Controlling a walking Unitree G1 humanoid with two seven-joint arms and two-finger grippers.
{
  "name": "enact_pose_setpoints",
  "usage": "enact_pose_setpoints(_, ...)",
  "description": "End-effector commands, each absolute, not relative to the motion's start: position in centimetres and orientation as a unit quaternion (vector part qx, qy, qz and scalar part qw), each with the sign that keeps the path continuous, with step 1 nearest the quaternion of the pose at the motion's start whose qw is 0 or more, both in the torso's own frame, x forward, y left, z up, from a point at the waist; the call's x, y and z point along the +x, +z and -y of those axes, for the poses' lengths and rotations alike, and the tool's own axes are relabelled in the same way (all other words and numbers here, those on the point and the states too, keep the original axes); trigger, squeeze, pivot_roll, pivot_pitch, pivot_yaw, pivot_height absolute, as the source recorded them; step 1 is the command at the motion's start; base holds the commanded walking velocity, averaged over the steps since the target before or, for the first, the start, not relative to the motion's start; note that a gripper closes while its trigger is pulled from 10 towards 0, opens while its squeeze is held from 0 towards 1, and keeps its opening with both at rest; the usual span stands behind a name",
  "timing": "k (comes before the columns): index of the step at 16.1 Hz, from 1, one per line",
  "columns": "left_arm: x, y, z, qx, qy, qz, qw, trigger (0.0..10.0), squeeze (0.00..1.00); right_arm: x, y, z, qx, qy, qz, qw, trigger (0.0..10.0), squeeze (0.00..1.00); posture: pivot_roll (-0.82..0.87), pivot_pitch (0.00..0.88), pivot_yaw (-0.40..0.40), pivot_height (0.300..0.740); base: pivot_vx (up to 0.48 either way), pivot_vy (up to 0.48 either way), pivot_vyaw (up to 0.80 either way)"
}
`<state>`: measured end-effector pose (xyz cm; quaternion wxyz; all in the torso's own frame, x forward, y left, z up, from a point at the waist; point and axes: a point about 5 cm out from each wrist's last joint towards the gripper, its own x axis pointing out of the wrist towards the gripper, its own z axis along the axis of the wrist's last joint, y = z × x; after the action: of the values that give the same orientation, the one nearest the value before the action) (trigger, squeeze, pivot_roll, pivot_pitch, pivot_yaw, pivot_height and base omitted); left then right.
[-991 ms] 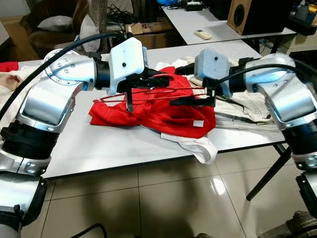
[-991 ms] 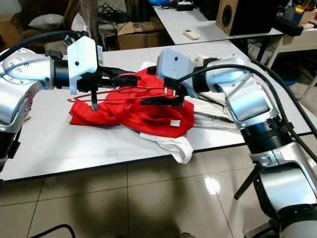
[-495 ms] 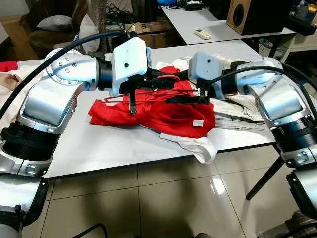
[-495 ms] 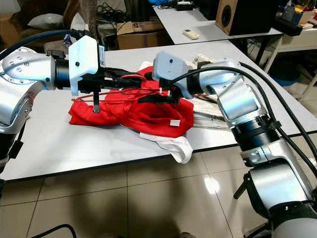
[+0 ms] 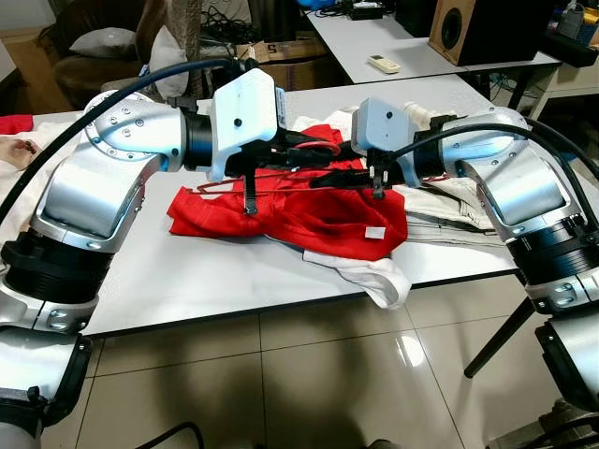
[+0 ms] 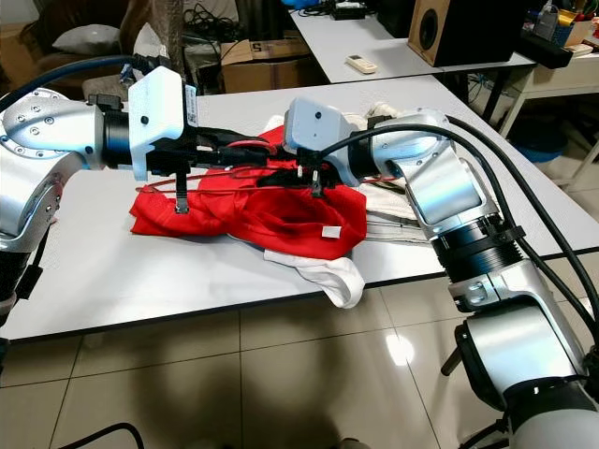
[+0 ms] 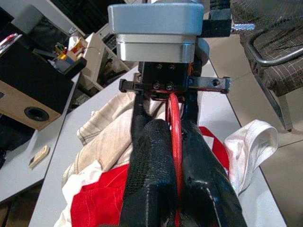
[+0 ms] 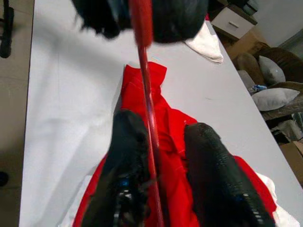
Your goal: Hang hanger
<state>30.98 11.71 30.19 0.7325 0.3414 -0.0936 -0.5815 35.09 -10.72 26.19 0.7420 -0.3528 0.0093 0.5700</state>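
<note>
Your left hand (image 5: 309, 152) is clenched on the red wire hanger (image 5: 281, 178): in the left wrist view the wire runs tight between both fingers (image 7: 149, 179). The hanger is off the surface (image 5: 187, 271), held roughly level just above the red shirt (image 5: 318, 215).

Your right hand (image 5: 332, 175) faces the left one from the other end. In the right wrist view the wire (image 8: 150, 132) passes between its fingers (image 8: 215, 175) with visible gaps either side, so it straddles the hanger but isn't gripping it yet.

Progress, my read: hanger is picked up and under control, nothing more. It isn't inside the shirt, which lies crumpled on the surface with white cloth (image 5: 370, 276) and beige cloth (image 5: 459, 206) beside and partly under it. Getting the garment onto the hanger and hanging it are both left, if that's the intent.

Hard to make out:
- No rail or hook visible to hang it on.
- Hanger's hook end is buried behind the left hand's fingers.
- Shirt collar can't be located in the folds.
- Red wire over red cloth, outline is poor in the head views.
</note>
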Motion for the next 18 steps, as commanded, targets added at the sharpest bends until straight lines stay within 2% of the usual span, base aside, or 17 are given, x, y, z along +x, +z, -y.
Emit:
enact_pose_setpoints(1, 30.9, 30.9, -12.1, 0.344, -0.575, 0.105, 0.735, 10.0, 0.0, 35.1, 26.9, 10.4, -0.355, 0.573, 0.003, 0.739, 0.0, 0.0, -0.07, 0.0, 0.047, 0.74, 0.0, 0.0, 0.0)
enact_pose_setpoints(8, 31.0, 30.6, -12.6, 0.335, -0.573, 0.094, 0.742, 10.0, 0.0, 34.9, 27.2, 10.2, -0.345, 0.591, 0.021, 0.729, 0.0, 0.0, -0.06, 0.0, 0.038, 0.74, 0.0, 0.0, 0.0)
enact_pose_setpoints(10, 30.9, 30.4, -12.8, 0.303, -0.587, 0.08, 0.747, 10.0, 0.02, 34.7, 27.2, 10.1, -0.341, 0.598, 0.028, 0.724, 0.0, 0.0, -0.06, 0.0, 0.038, 0.74, 0.0, 0.0, 0.0)
enact_pose_setpoints(11, 30.7, 30.3, -13.2, 0.276, -0.603, 0.073, 0.745, 10.0, 1.0, 34.6, 27.3, 10.2, -0.339, 0.602, 0.033, 0.722, 0.0, 0.0, -0.06, 0.0, 0.041, 0.74, 0.0, 0.0, 0.0)
enact_pose_setpoints(18, 30.0, 29.8, -14.9, 0.27, -0.624, 0.04, 0.733, 10.0, 1.0, 34.0, 27.3, 10.4, -0.331, 0.624, 0.047, 0.706, 0.0, 0.0, -0.05, 0.0, 0.024, 0.74, 0.0, 0.0, 0.0)
